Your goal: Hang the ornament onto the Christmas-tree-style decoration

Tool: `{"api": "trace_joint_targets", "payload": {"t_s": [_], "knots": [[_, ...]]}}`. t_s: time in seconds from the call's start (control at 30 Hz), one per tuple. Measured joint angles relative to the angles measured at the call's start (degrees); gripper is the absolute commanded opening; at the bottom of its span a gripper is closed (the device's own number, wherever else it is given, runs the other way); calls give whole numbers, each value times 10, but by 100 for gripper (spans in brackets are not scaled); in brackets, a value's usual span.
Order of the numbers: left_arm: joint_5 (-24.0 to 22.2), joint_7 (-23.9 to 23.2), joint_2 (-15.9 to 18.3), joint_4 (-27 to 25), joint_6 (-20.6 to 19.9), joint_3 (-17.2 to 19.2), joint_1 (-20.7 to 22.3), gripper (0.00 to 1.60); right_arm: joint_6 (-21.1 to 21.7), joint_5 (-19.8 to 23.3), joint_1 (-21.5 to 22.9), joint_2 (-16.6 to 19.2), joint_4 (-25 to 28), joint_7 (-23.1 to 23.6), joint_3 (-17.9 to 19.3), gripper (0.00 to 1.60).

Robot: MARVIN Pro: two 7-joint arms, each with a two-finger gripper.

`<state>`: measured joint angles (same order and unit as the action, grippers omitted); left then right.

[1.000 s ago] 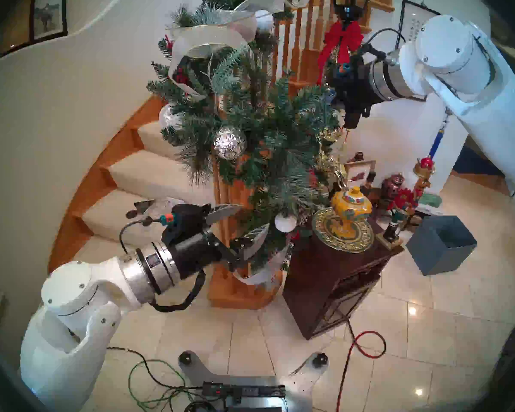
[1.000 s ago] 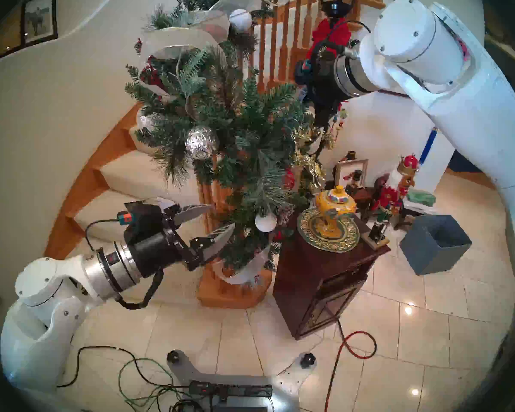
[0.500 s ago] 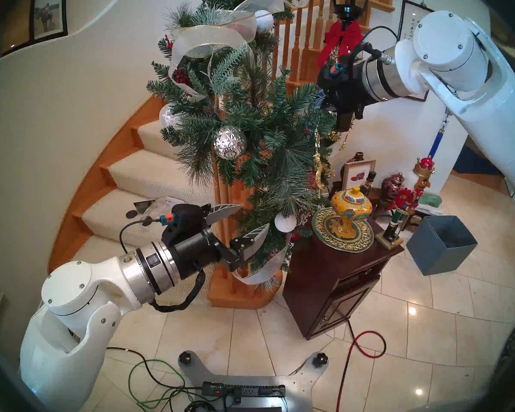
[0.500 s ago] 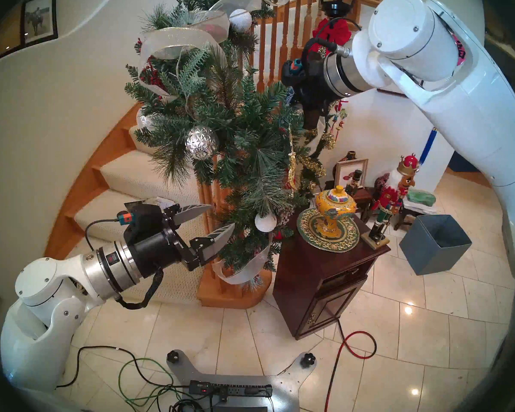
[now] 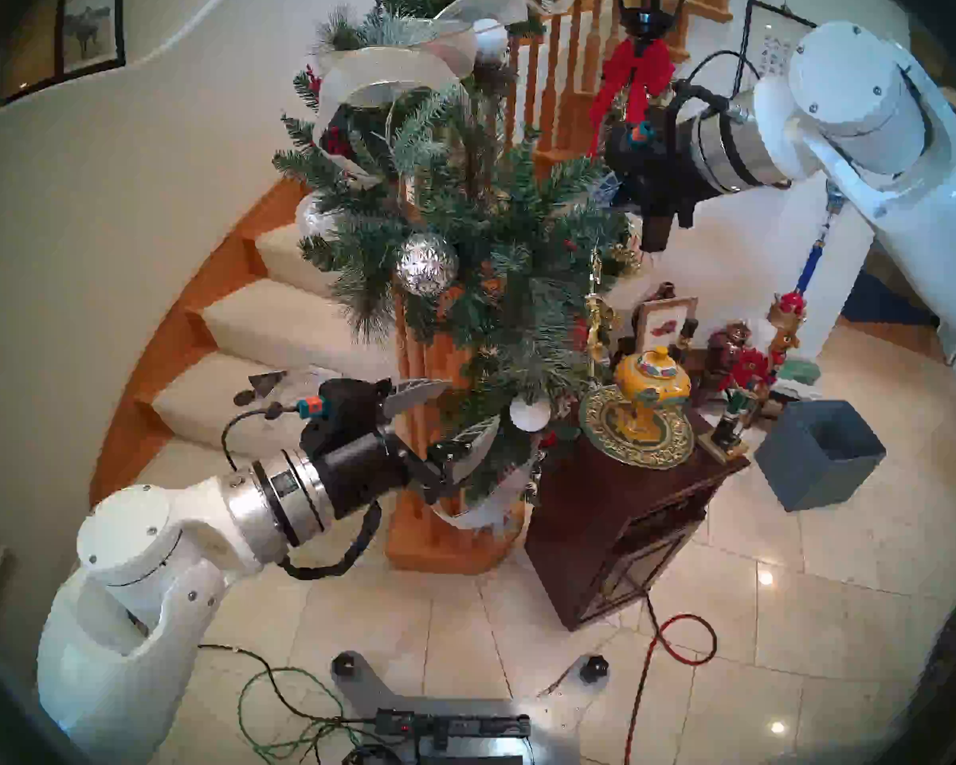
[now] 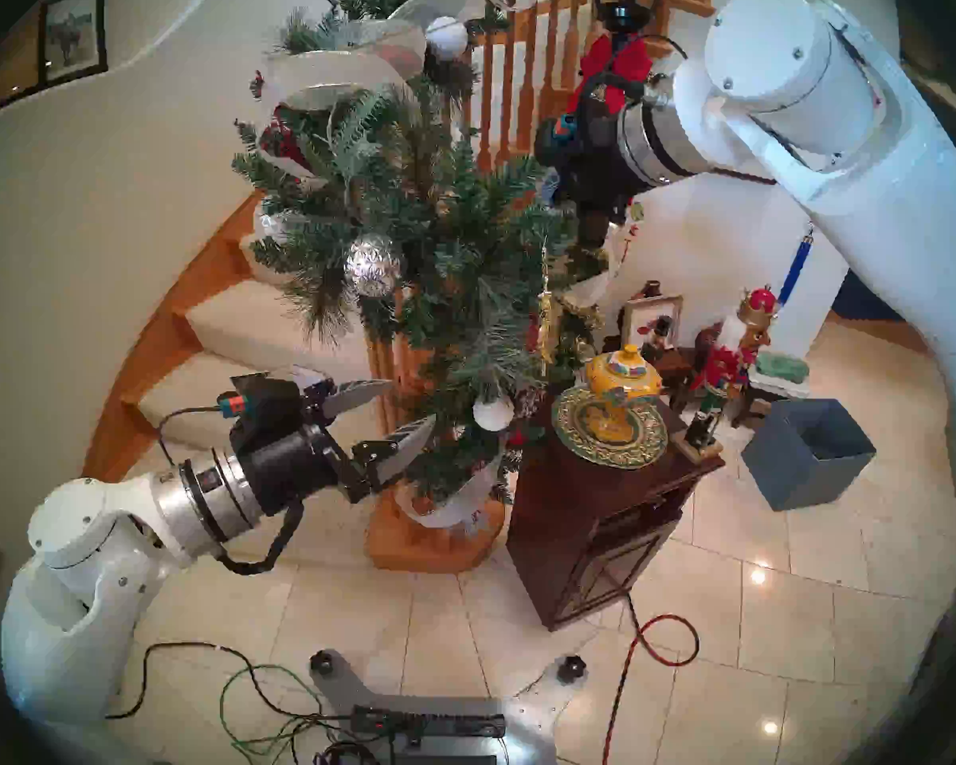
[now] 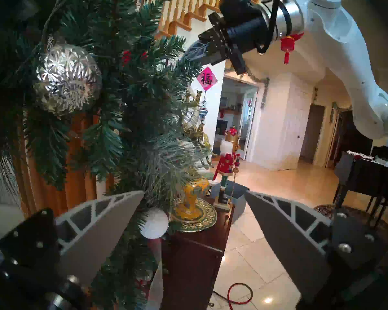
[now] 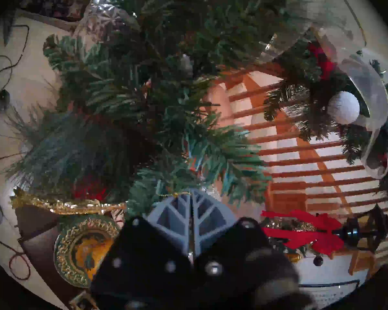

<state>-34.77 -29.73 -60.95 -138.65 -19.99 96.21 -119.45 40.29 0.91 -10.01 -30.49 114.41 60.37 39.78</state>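
The Christmas-tree-style decoration (image 5: pixel 492 239) is a bushy green garland with silver ribbon, wound down the stair post. The ornament (image 5: pixel 594 328) hangs edge-on at its right side as a thin gold glittery strip. In the right wrist view the ornament (image 8: pixel 61 205) lies sideways, and its gold thread runs to my right gripper (image 8: pixel 190 197). That gripper is shut on the thread, with its fingertips among the needles. My right gripper (image 5: pixel 611 187) sits high at the garland's right edge. My left gripper (image 5: pixel 453 413) stands open, low on the left, around nothing.
A silver faceted ball (image 5: pixel 427 265) and a white ball (image 5: pixel 530 413) hang in the garland. To its right, a dark cabinet (image 5: pixel 619 504) carries a yellow jar (image 5: pixel 652 386) and nutcracker figures (image 5: pixel 751 372). A grey box (image 5: pixel 818 455) and cables lie on the floor. A red bow (image 5: pixel 636 74) hangs behind.
My right gripper swung left toward the garland and has come back to the right. The ornament now hangs slightly lower. The left arm has not moved.
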Motion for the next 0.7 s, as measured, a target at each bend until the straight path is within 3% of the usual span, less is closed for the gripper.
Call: {"api": "trace_joint_targets", "payload": {"t_s": [0.47,0.7], "knots": [[0,0,0,0,0,0,0,160,-5,8,0,11,-1,9,2,29],[0,0,0,0,0,0,0,160,-12,9,0,13,-5,14,2,53]]}}
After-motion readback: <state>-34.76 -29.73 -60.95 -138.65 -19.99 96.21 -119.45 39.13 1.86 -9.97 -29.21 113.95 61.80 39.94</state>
